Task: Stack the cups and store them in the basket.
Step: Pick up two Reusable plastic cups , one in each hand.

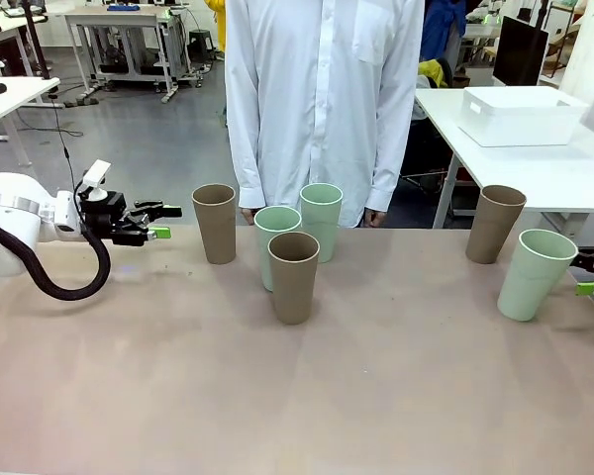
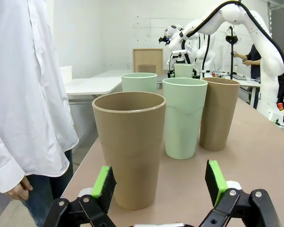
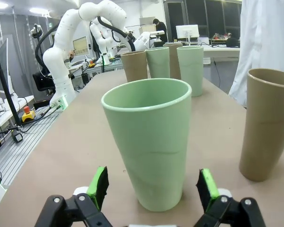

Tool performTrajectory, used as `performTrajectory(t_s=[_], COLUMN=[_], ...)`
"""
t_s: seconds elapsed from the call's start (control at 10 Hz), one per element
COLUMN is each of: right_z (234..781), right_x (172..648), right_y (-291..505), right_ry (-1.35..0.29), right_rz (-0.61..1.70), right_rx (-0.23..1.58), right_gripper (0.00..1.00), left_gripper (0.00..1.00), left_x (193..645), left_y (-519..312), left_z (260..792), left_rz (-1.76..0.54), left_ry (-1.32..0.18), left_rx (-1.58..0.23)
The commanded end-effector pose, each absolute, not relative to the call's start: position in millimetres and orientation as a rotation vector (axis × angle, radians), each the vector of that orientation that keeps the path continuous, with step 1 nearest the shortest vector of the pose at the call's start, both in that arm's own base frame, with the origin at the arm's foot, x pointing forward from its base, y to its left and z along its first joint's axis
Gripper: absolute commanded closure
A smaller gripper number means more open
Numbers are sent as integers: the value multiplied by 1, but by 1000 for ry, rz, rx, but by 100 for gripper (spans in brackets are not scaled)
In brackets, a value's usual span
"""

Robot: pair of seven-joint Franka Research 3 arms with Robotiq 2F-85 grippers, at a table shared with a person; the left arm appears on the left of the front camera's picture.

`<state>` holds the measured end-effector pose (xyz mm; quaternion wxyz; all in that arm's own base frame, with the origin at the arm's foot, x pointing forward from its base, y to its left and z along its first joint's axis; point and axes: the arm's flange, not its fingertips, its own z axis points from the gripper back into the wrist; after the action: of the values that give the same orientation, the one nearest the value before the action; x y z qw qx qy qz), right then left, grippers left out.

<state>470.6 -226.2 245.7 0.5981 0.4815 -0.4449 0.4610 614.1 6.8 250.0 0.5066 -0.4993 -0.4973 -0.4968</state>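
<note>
Six cups stand upright on the brown desk [image 1: 396, 396], each one separate, not stacked. At the left is a tan-brown cup [image 1: 215, 223]. Three more make a group in the middle: a mint cup [image 1: 277, 222], a second mint cup [image 1: 322, 213] behind it to the right, and a front brown cup [image 1: 293, 275], which stands just before the first mint one and hides part of it. At the right there is a far brown cup [image 1: 495, 223] and, nearer to the robot, a right mint cup [image 1: 533, 274].

The white basket [image 1: 520, 117] sits on a white side table [image 1: 574, 173] behind the desk at the right, well apart from the cups.

The left pincer [image 1: 162, 221] lies level above the desk and points at the tan-brown cup, near it but apart. Its green pads [image 2: 104, 182] are spread wide and pinch nothing. The right pincer [image 1: 592, 275] is at the right edge, just beside the right mint cup. Its fingers [image 3: 206, 184] are also spread wide, and that cup stands just ahead of them, not pinched.

A person in a white shirt [image 1: 322, 89] stands at the far side of the desk.
</note>
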Motion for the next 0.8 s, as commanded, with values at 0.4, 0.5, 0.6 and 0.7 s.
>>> performTrajectory(t_s=[0.4,0.5,0.6,0.7], right_z=[231,229,227,226], right_x=[469,469,467,466], right_y=[-219,-217,-213,-211], right_ry=[-1130,-1144,-1160,-1167], right_rz=[1068,1064,1059,1055], right_rx=[1118,1111,1106,1113], right_gripper=[0,0,0,0], left_gripper=[0,0,0,0], left_x=[633,636,637,638], left_y=[-13,-17,-19,-22], left_z=[237,235,234,232], left_rz=[-1163,-1153,-1146,-1143], left_ry=[-1301,-1307,-1308,-1310], left_rx=[-1078,-1061,-1053,-1054])
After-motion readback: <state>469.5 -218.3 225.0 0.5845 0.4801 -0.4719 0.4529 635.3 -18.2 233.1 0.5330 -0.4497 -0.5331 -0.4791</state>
